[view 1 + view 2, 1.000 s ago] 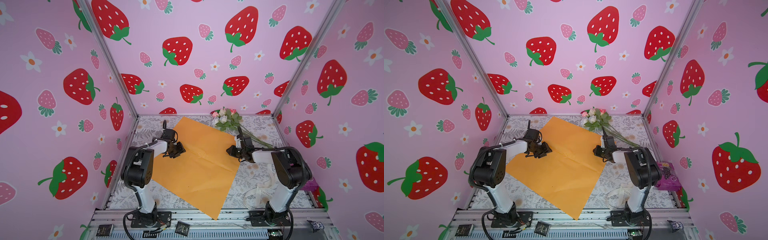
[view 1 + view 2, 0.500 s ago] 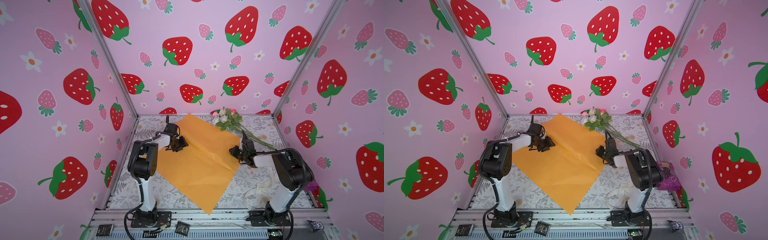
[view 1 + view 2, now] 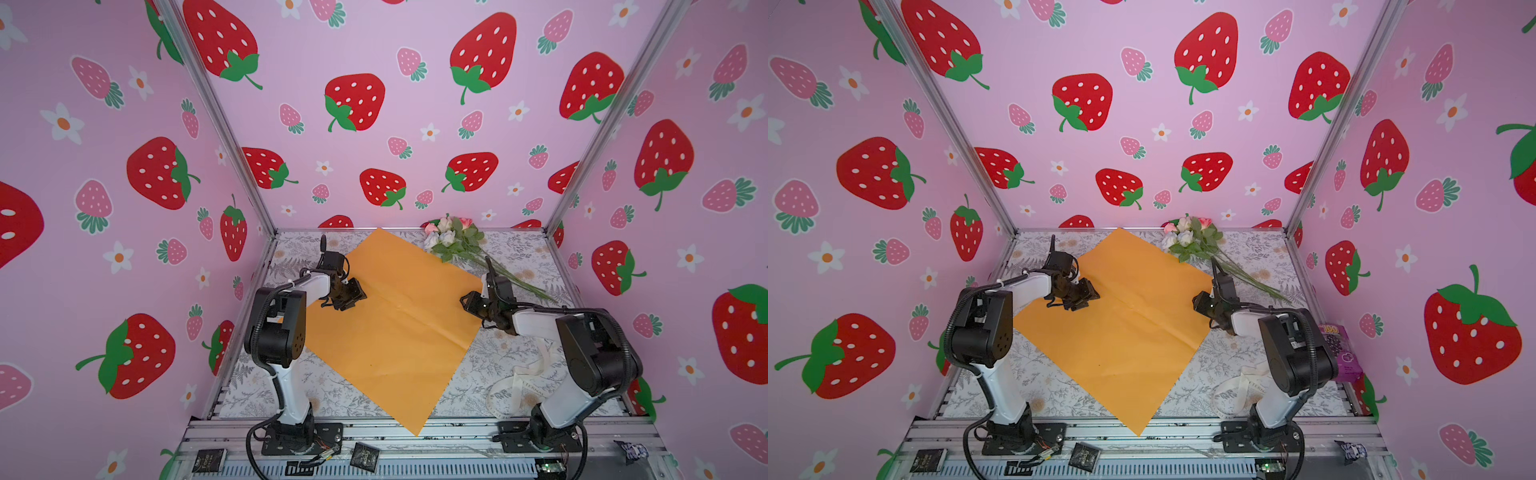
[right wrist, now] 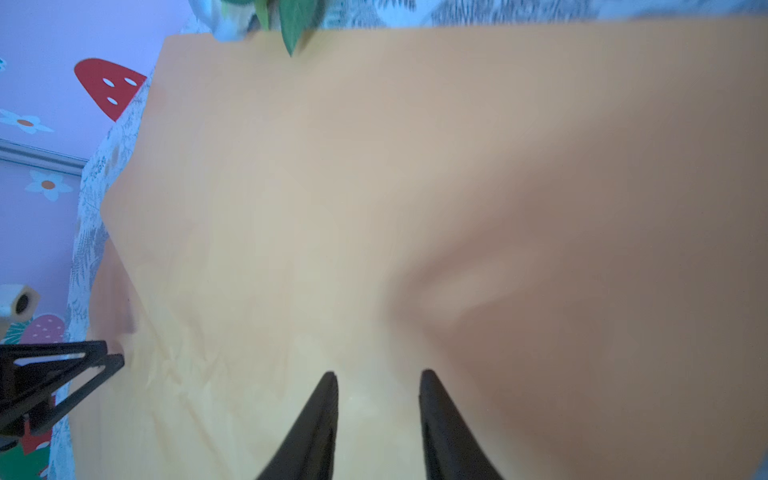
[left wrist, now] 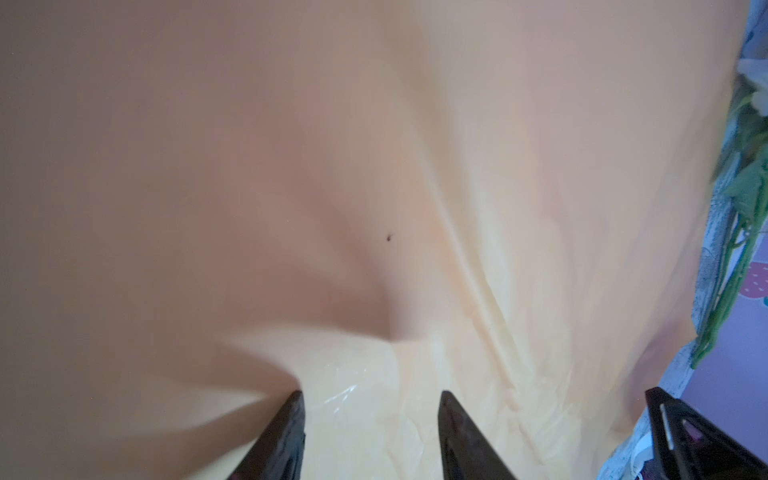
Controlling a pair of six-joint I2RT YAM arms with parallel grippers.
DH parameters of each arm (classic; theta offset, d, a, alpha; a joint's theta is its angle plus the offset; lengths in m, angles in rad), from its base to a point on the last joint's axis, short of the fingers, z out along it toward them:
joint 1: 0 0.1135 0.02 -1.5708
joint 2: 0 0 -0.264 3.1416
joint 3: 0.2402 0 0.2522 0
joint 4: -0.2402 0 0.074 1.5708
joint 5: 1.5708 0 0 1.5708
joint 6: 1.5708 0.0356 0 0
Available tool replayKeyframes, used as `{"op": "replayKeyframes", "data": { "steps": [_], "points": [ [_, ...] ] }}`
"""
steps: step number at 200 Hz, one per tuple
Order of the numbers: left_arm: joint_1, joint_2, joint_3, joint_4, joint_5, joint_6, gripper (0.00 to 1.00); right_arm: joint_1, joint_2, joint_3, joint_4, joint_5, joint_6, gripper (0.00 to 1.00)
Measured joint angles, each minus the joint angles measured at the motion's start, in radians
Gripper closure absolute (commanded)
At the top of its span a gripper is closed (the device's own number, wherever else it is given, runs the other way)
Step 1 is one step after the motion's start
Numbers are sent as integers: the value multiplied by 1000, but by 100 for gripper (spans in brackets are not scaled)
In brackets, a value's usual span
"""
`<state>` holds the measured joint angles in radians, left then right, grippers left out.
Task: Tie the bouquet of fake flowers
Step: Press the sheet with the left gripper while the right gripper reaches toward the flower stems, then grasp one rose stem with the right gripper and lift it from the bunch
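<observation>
Both pincers stood partly open and gripped nothing. The left pincer (image 5: 372, 401) had its black fingertips spread on or just above the large square sheet of orange paper (image 3: 395, 332), near the sheet's left corner. The right pincer (image 4: 376, 374) stood the same way at the sheet's right corner.

The bouquet of fake flowers (image 3: 453, 241), a small bunch of pink and white artificial roses with green leaves and long thin green stems, lay untied and unwrapped in the table's far right corner. Its heads were near the back wall and its stems trailed toward the right edge, passing behind the right pincer. One leaf seemed to lap over the paper's far right edge.

The paper lay cornerwise on the table (image 3: 478, 365), which had a grey floral covering. The paper's near corner hung over the front edge. A cream ribbon (image 3: 519, 386) lay loosely looped near the front right corner, by the right arm's base.

The step in hand looked like settling the paper flat before the flowers went onto it. To do it well, each pincer would need to rise straight off the sheet, because any sideways drag would pucker it again. The right pincer would then do best to take the stems together, low down and away from the leaves.
</observation>
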<state>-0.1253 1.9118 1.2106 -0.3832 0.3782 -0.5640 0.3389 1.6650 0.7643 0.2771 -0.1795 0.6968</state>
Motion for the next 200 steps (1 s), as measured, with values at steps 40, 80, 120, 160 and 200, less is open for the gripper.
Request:
{"op": "replayKeyframes", "data": {
  "steps": [40, 80, 120, 160, 200],
  "points": [
    [-14, -94, 2, -15, 45, 12, 43, -144, 41, 290, -157, 96, -403, 61],
    [-44, -261, -65, 66, 95, 4, 43, -214, 210, 537, -287, 100, -726, 62],
    [-68, -349, -154, 87, 129, -13, 42, -226, 412, 720, -430, 90, -915, 66],
    [-85, -414, -206, 89, 139, -31, 41, -228, 518, 842, -511, 63, -1007, 69],
    [-87, -439, -222, 87, 138, -36, 41, -230, 585, 963, -593, 4, -1065, 71]
  ]
}}
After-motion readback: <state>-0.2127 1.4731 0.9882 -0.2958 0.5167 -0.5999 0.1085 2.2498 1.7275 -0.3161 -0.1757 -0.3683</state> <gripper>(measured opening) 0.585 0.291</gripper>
